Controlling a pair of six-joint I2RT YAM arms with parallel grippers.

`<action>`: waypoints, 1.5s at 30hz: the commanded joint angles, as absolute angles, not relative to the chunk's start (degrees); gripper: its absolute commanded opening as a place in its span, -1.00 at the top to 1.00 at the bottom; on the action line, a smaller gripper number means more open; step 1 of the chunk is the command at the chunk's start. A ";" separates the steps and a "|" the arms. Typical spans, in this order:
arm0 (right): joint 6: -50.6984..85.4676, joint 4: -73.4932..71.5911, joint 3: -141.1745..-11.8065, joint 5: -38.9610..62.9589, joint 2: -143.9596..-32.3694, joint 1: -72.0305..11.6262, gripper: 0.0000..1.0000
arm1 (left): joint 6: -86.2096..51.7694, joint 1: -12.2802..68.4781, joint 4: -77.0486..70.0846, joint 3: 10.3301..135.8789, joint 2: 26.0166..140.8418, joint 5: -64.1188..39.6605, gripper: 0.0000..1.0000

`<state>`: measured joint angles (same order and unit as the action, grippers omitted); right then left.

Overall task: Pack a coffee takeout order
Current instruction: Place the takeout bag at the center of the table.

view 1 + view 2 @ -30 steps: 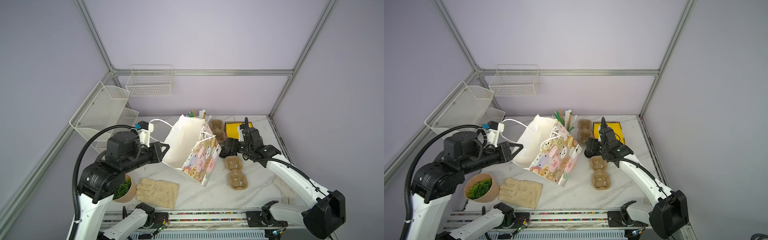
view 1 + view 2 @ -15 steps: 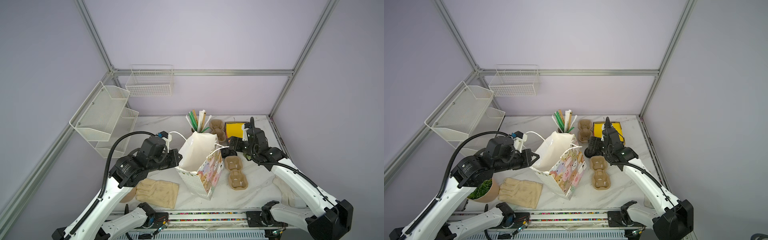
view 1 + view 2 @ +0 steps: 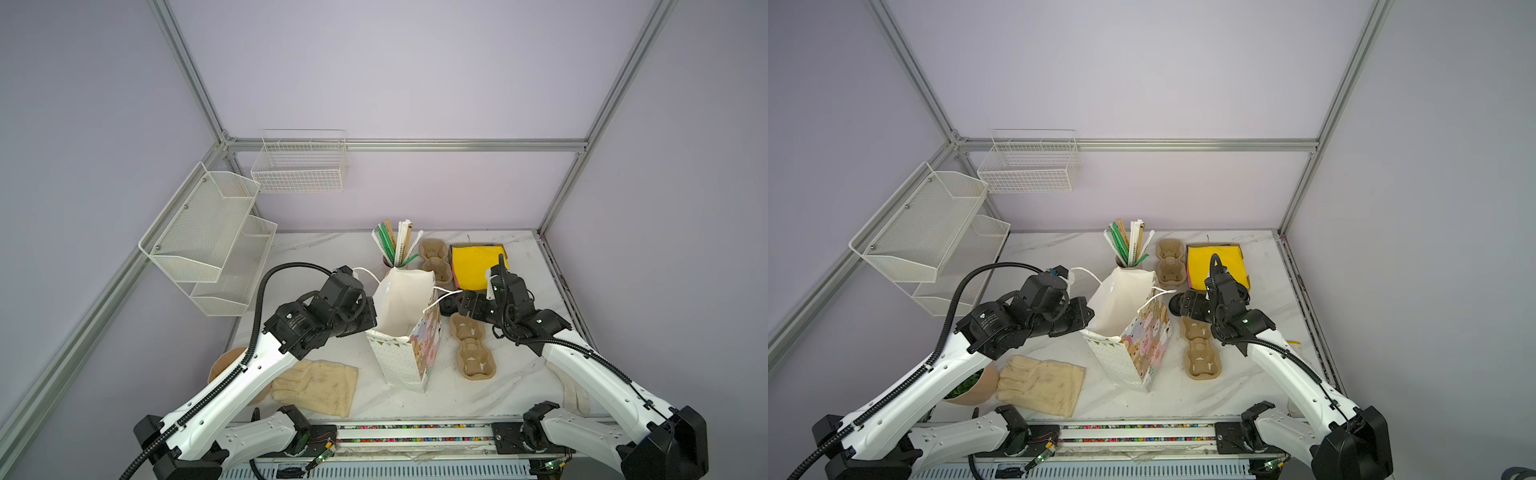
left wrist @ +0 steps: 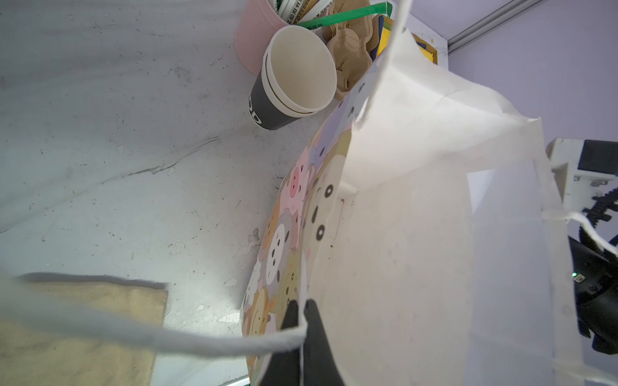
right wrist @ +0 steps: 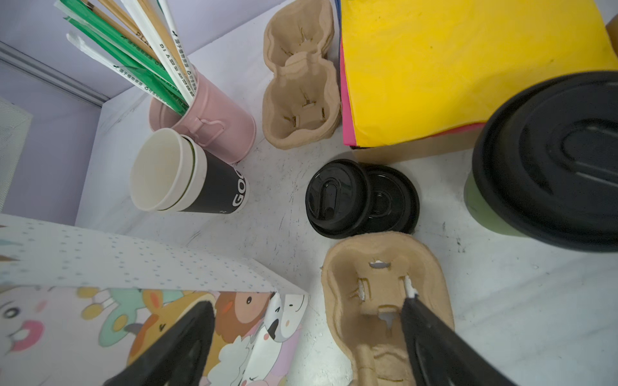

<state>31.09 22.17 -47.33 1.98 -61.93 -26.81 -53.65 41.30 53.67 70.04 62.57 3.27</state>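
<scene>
Bag: printed paper bag [image 3: 405,332] stands on its base near the middle of the table [image 3: 519,374], mouth open; we use it as our landmark.
Left gripper: the left gripper [image 4: 302,320] is pressed together on the bag's rim, on the left arm's side, where a white cord handle begins.
Right gripper: the right gripper [image 5: 306,304] has its fingers spread wide and holds nothing. It hangs just beside the bag on the right arm's side, one finger over the printed face and one over the carrier.
Carrier: the brown carrier [image 3: 471,349] lies flat just beside the bag, on the right arm's side, and we see both its hollows empty.
Cup: the cup [image 5: 548,160] with a black lid stands past the carrier's far end from the bag; only the right wrist view shows it clearly.
Yellow sheet: the yellow sheet [image 3: 478,266] lies on top of a pile behind the bag, toward the back corner.
Lids: two loose black lids [image 5: 361,199] lie between that pile and the carrier.
Glove: a cream glove [image 3: 320,384] lies in front of the bag, on the left arm's side.
</scene>
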 commanded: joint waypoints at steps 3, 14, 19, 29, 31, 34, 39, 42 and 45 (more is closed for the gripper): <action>35.06 18.38 -41.95 4.61 -61.06 -27.99 -0.80 | -56.45 42.27 50.10 67.16 62.87 6.98 1.00; 38.41 11.36 -39.73 4.59 -67.85 -33.05 -0.79 | -56.48 44.51 49.09 69.84 64.92 8.65 0.82; 38.47 9.81 -39.55 3.61 -68.53 -33.05 -0.80 | -55.81 45.36 49.04 71.12 64.69 9.02 0.58; 38.49 9.58 -40.69 2.32 -71.26 -33.05 -0.80 | -54.40 47.98 46.47 73.12 64.95 8.09 0.21; 38.41 9.17 -40.69 1.99 -71.04 -33.05 -0.79 | -54.31 48.55 44.94 73.04 64.56 7.75 0.18; 38.38 9.13 -41.03 1.29 -71.96 -33.09 -0.80 | -53.93 49.04 42.52 72.86 63.90 7.30 0.15; 38.78 9.19 -41.66 0.24 -73.24 -33.05 -0.80 | -53.04 49.61 40.55 73.49 63.63 6.83 0.12; 38.94 9.18 -42.08 -0.78 -73.28 -33.07 -0.80 | -53.07 49.87 39.01 72.89 63.62 5.69 0.10; 38.24 8.81 -42.67 -1.27 -74.18 -33.08 -0.81 | -52.86 50.16 38.06 72.85 63.57 5.19 0.10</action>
